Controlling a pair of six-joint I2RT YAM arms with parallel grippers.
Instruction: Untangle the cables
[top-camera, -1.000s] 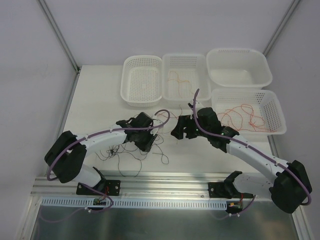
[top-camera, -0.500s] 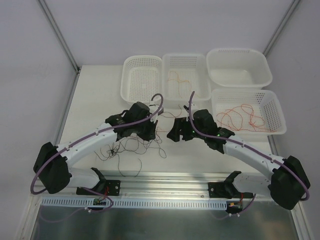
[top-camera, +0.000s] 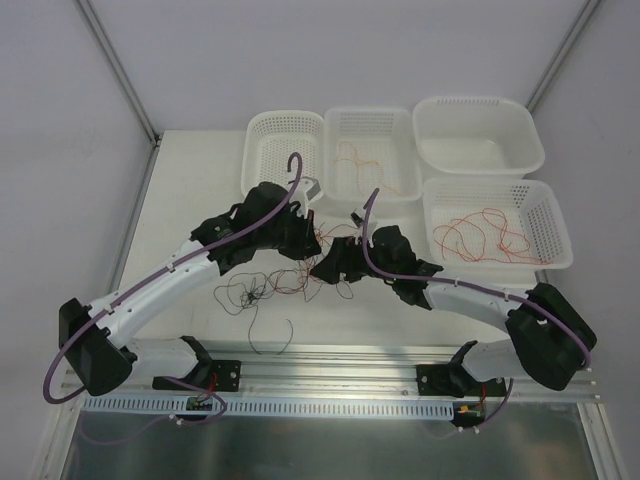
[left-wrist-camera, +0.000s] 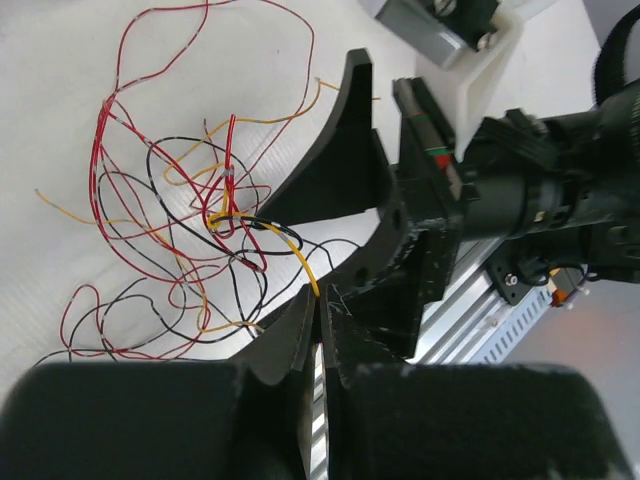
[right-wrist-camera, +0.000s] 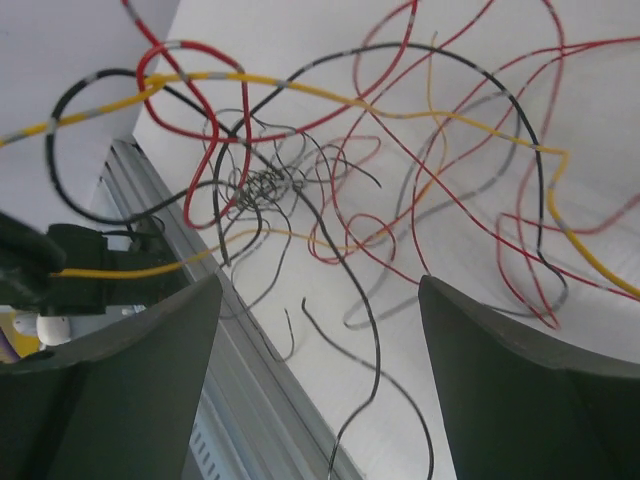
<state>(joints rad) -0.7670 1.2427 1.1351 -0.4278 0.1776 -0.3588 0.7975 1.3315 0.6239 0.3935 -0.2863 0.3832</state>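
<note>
The cables (top-camera: 285, 282) are a loose tangle of red, orange-yellow and black wires between the two grippers, with a black knot (top-camera: 246, 292) trailing to the left. In the left wrist view the tangle (left-wrist-camera: 195, 205) hangs spread out. My left gripper (left-wrist-camera: 320, 300) is shut on an orange-yellow wire (left-wrist-camera: 300, 262) and holds it off the table; it also shows in the top view (top-camera: 305, 238). My right gripper (right-wrist-camera: 320, 340) is open and empty just above the wires (right-wrist-camera: 330, 170); in the top view it (top-camera: 326, 266) sits right of the tangle.
Four white baskets stand at the back: one (top-camera: 284, 160) nearly bare, one (top-camera: 372, 150) with orange wire, one (top-camera: 478, 135) with nothing in it, one (top-camera: 495, 225) with red wires. A metal rail (top-camera: 330, 360) runs along the table's near edge.
My left gripper has risen and moved right, pulling wires up and stretching the tangle. My right gripper has moved left towards the tangle.
</note>
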